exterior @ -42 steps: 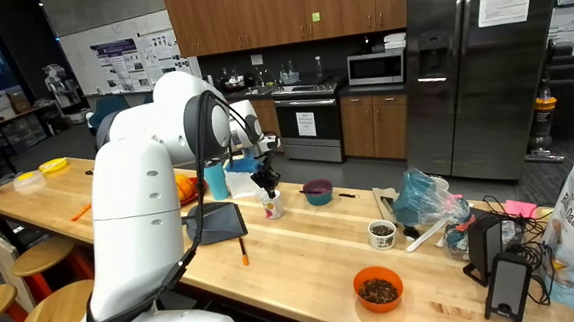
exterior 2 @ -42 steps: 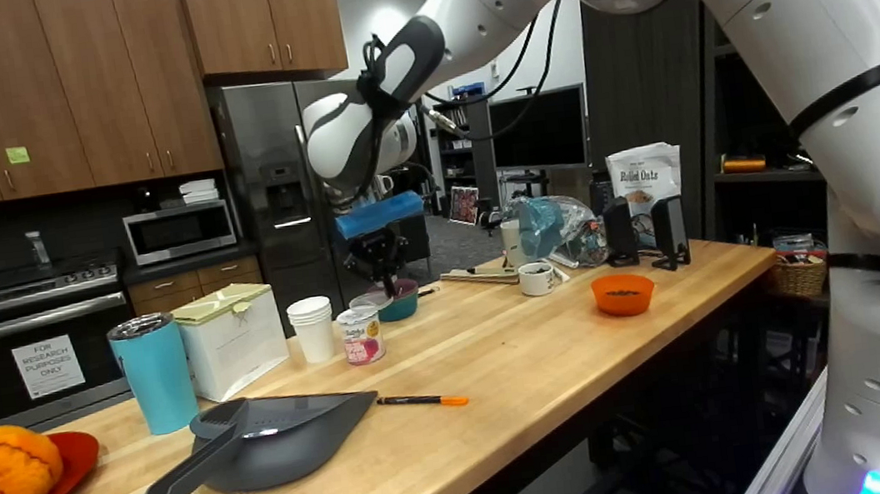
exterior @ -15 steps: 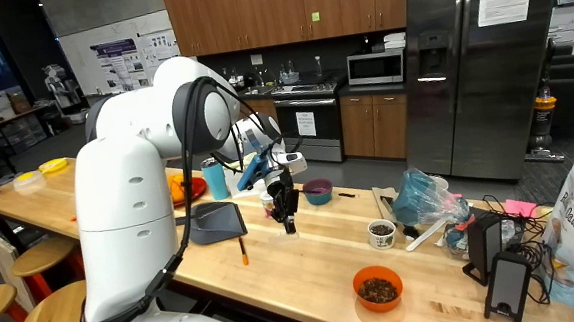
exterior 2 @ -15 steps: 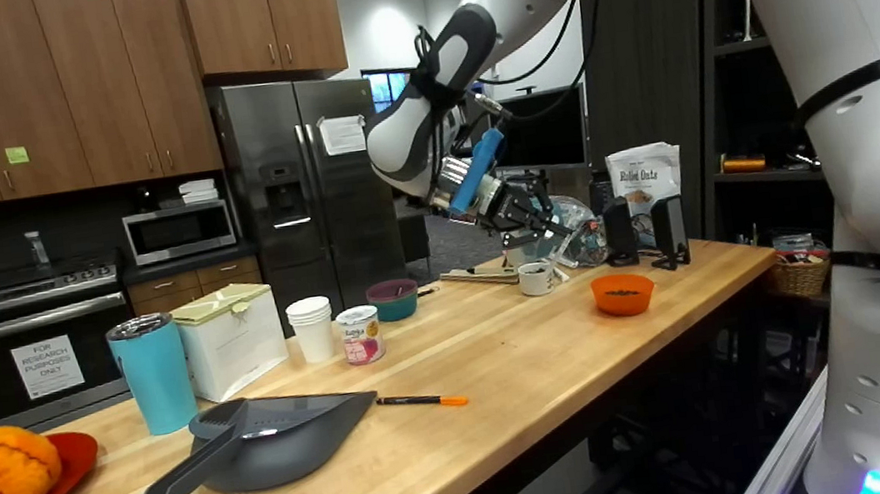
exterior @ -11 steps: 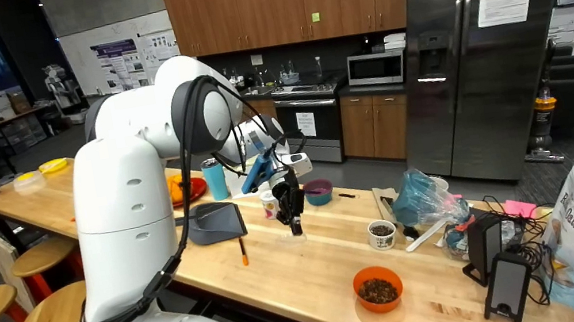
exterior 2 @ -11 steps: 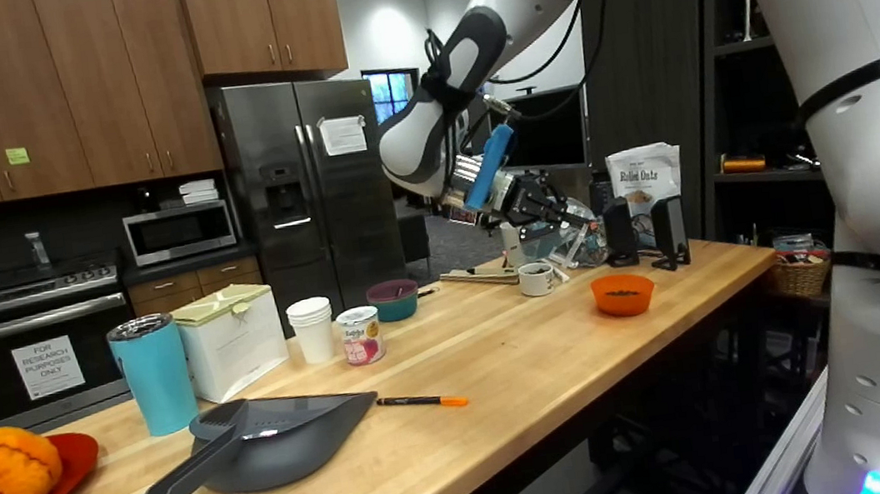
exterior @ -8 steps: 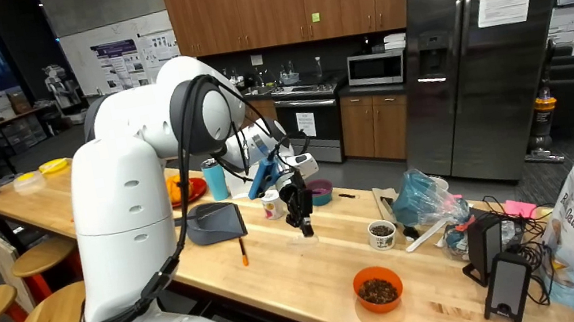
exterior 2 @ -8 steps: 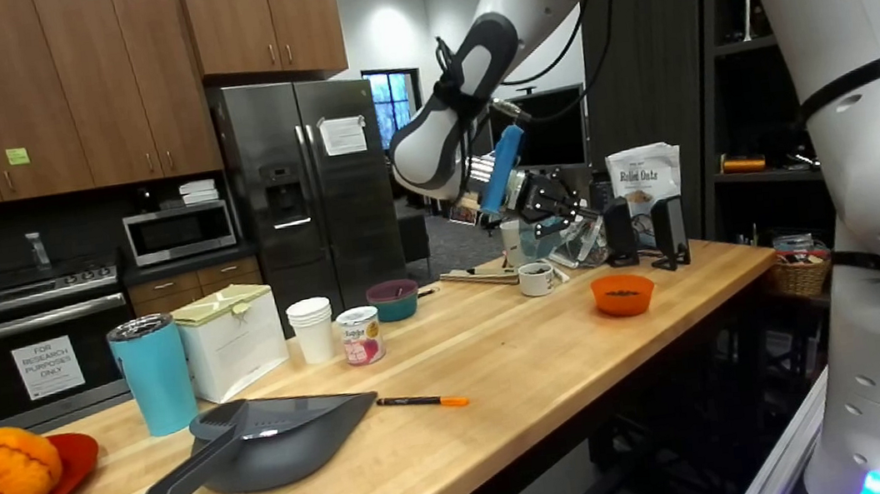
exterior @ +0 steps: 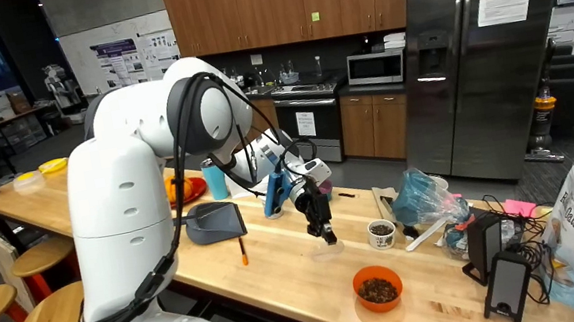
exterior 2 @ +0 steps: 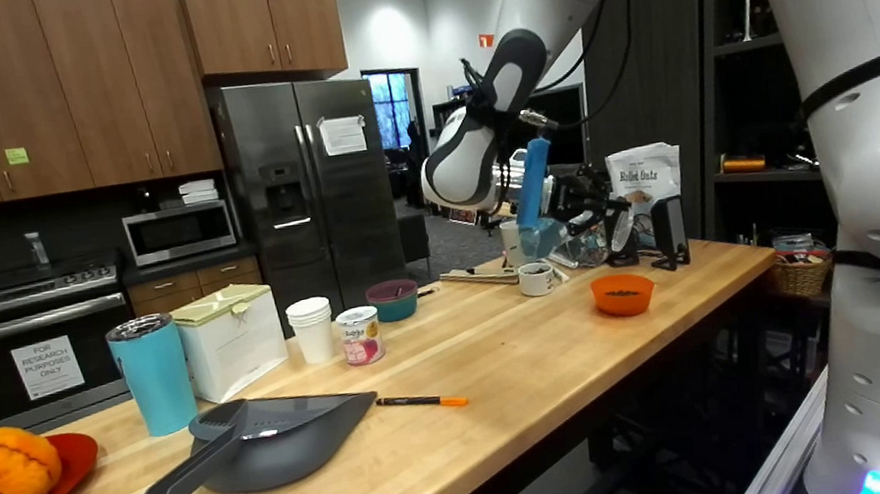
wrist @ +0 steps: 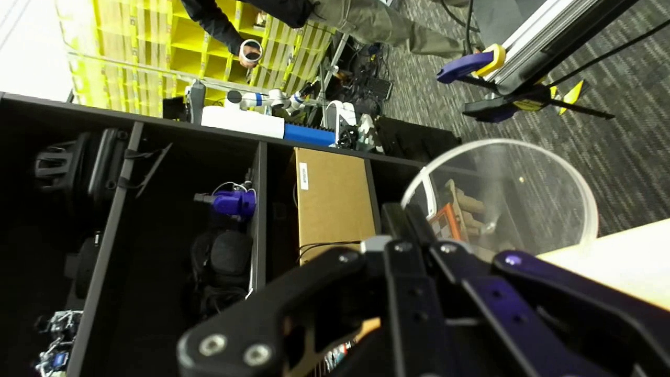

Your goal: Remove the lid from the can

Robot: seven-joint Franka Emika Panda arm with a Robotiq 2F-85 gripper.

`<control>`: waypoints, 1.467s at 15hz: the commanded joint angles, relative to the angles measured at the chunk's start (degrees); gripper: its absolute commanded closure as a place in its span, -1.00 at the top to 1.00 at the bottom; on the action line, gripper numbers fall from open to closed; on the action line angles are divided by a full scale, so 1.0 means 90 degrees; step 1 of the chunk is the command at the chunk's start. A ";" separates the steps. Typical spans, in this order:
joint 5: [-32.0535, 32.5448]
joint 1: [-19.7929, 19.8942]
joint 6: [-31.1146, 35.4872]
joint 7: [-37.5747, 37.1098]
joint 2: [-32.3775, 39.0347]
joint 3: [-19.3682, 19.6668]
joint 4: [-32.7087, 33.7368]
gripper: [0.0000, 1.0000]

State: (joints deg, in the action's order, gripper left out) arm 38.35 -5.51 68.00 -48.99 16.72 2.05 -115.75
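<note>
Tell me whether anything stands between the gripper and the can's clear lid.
Nothing visible does: in the wrist view the gripper is closed on the edge of the lid. In an exterior view the lid hangs apart from the can, which stands upright on the table.

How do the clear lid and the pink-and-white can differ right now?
The lid is see-through; the can is opaque, with a printed side. The lid is a thin disc, while the can is a taller cylinder. The lid is held tilted off the table by the end effector; the can stands upright on the table, out of the grip. Both have a round outline.
</note>
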 commanded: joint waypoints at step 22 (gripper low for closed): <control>0.1021 -0.0015 0.1471 -0.1587 0.0763 -0.0206 -0.0090 -0.99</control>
State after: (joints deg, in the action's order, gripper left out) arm 45.99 -5.68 80.90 -62.18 22.39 -0.08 -117.47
